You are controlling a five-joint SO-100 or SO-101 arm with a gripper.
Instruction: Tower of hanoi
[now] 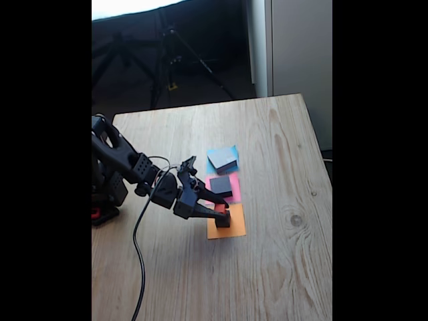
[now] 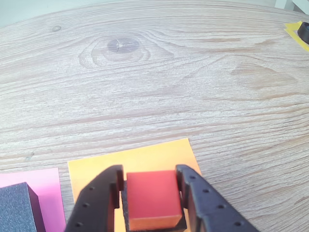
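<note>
Gripping the red cube from both sides, the hand is sitting narrow, with a finger pressed to each side face over the orange paper square. In the fixed view the red cube is resting on top of the small black cube, so this could be either a pick or a placing; I cannot tell which. For a pick, judging from here, the lift should be going straight up so the small black cube underneath is not dragging along; for a placing, the fingers should be opening only once the red cube is sitting square. The wrist view is showing the finger contact and the cube's alignment, which the fixed view is blurring. The fixed view is showing the layout: the medium black block on the pink paper square just beside, and the large grey block on the blue paper square further up the bench.
</note>
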